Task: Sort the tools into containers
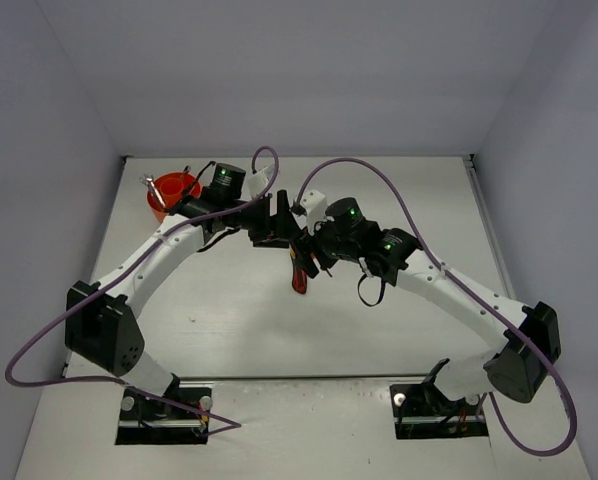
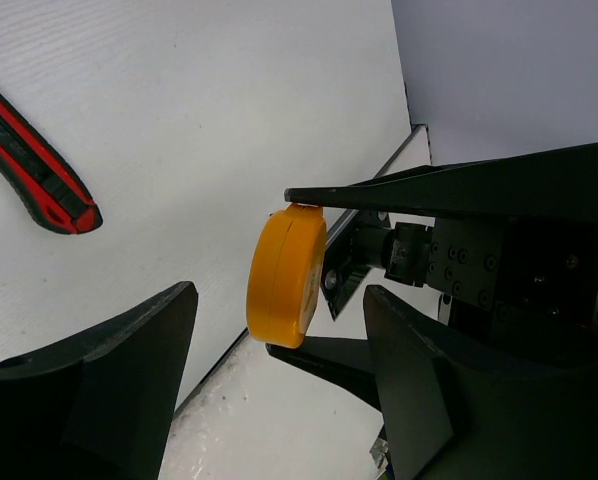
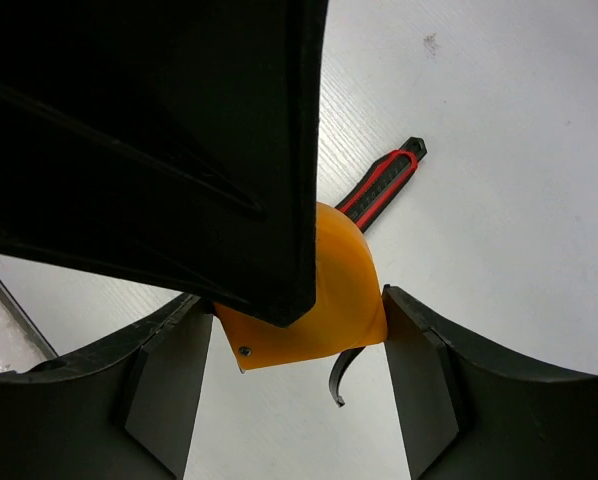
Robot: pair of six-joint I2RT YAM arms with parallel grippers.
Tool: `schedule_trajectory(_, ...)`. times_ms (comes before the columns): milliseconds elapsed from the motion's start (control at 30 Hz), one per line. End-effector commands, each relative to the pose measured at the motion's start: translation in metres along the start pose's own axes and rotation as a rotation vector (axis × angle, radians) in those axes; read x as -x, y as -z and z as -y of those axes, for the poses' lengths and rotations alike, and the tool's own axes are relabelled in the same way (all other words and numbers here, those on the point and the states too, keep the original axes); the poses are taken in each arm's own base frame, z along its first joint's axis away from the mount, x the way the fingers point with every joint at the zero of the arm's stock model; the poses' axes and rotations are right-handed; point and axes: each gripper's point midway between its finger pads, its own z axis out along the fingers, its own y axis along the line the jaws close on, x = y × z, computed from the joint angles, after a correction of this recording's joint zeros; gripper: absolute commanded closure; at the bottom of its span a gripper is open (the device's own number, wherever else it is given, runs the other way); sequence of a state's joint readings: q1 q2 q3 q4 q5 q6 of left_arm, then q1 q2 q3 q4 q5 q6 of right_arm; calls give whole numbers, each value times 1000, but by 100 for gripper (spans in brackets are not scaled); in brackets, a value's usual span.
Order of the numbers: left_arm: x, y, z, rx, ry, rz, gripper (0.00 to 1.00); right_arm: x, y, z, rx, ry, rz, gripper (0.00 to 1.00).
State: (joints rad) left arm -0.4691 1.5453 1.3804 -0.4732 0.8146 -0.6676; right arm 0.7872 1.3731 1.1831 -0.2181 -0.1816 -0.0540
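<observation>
The round orange tape measure hangs above the table, and my right gripper is shut on its rim. In the left wrist view, the right gripper's two thin black fingers press it from above and below. My left gripper is open, with its jaws standing either side of the tape's flat faces without touching them. From above, both grippers meet mid-table and hide the tape measure. A red-black handled tool lies on the table below them. The orange-red tub stands at the far left.
A thin silver wrench sticks out of the tub. A short black strap dangles from the tape measure. Grey walls close in the table on the left, back and right.
</observation>
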Motion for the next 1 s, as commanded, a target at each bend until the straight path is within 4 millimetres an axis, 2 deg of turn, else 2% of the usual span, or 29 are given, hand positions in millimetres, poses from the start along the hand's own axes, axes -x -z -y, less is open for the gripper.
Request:
schedule_trajectory(0,7,5,27,-76,-40,15,35,42,19,-6,14,20,132,77)
schedule_trajectory(200,-3,-4,28,-85,-40,-26,36,43,18,-6,14,17,137,76)
schedule_trajectory(333,-7,-9,25,-80,-36,-40,41,44,19,-6,14,16,144,76)
schedule_trajectory(500,-5,-9,25,-74,-51,-33,63,45,19,-7,15,12,149,76)
schedule_trajectory(633,-2,-7,28,-74,-73,-19,85,42,18,-7,18,7,145,76)
schedule_trajectory(733,-2,-6,30,-76,-80,-15,95,41,17,-7,18,3,143,74)
schedule_trajectory(833,0,-4,32,-82,-92,-5,100,40,17,-6,13,-1,144,64)
schedule_trajectory(967,6,2,31,-76,-114,22,100,41,19,-1,-22,-15,149,21)
